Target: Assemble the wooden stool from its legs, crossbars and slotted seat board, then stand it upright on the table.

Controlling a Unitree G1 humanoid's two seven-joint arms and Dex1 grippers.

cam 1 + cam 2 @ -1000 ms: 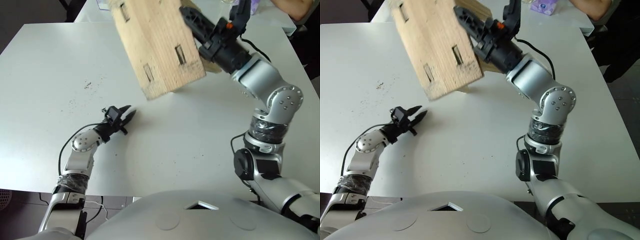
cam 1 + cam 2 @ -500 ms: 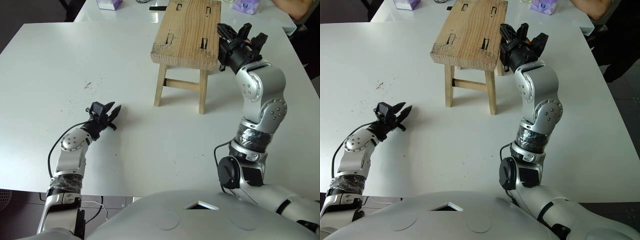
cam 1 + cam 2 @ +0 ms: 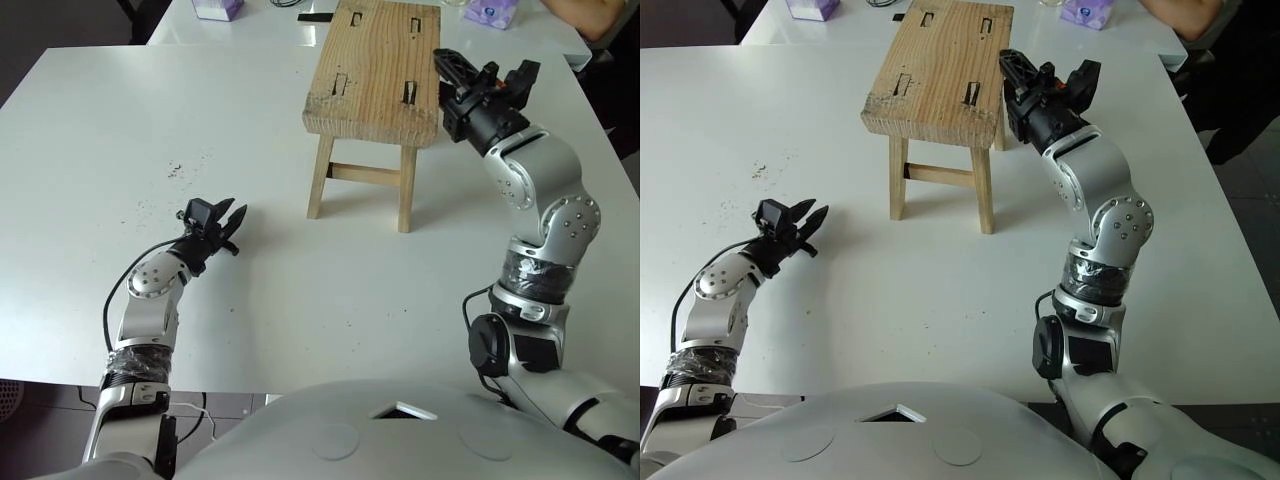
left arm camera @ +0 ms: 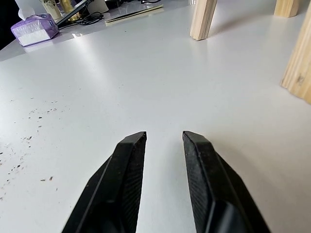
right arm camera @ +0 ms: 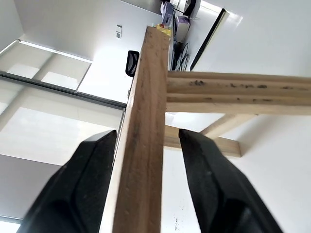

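Standing upright on the tabletop [image 3: 300, 310] in the head views, the stool [image 3: 372, 70] sits at about 12 o'clock, with all visible legs [image 3: 319, 180] down and a crossbar [image 3: 362, 172] seated between them. The right gripper [image 3: 485, 75] is at the seat's 3 o'clock edge, spread wide. The left gripper [image 3: 225, 215] is low at 8 o'clock, well apart from the stool. Left wrist view: fingers [image 4: 129, 170] parted just above bare tabletop, nothing between them, stool feet farther off. Right wrist view: the seat board [image 5: 143, 121] is edge-on between the spread fingers [image 5: 92, 179]; they straddle it and don't look clamped. Likely solid wood: stiff, fairly heavy for one gripper, rough-grained so not slippery. Slotted joints may pull loose, so hold it by the seat edge or the crossbar, not a single leg.
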